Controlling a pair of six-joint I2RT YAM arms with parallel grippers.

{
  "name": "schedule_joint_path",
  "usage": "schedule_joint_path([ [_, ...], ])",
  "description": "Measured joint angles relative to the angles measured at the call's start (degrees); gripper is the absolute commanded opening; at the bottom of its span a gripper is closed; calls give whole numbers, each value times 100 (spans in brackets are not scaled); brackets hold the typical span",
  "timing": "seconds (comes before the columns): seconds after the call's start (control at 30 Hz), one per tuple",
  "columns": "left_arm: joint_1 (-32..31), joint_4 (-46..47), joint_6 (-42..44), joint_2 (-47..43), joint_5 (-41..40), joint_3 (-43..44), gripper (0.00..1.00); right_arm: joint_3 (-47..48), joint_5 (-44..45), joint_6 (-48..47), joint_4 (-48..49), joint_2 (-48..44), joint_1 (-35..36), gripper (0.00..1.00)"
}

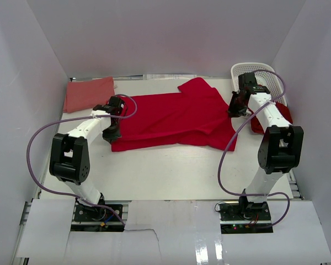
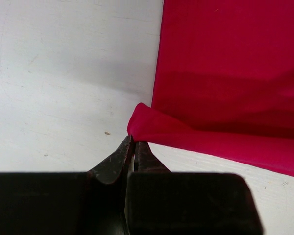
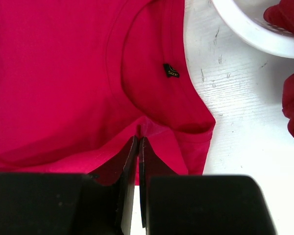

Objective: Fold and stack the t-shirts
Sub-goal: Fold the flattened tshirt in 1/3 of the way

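T-shirt (image 1: pixel 171 118) lies lengthwise left-to-right, collar rightward; left gripper (image 2: pixel 134 140) and right gripper (image 3: pixel 138 139) seemingly pinch its ends.

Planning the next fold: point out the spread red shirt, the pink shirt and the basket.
spread red shirt (image 1: pixel 171 116), top view, middle of its body.
pink shirt (image 1: pixel 88 94), top view, centre of the cloth.
basket (image 1: pixel 237 67), top view, far left rim.

We count three t-shirts: spread crimson shirt (image 1: pixel 176 118), bunched crimson shirt (image 1: pixel 287 114), folded salmon-pink shirt (image 1: pixel 88 93); one white basket (image 1: pixel 240 69); and two grippers, left gripper (image 2: pixel 134 143) and right gripper (image 3: pixel 138 141).
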Motion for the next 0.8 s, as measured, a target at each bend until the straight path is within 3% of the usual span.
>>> schedule_joint_path([
  [0.8, 109, 216, 103, 619, -48, 455, 0, 699, -24, 2, 7, 649, 111, 8],
])
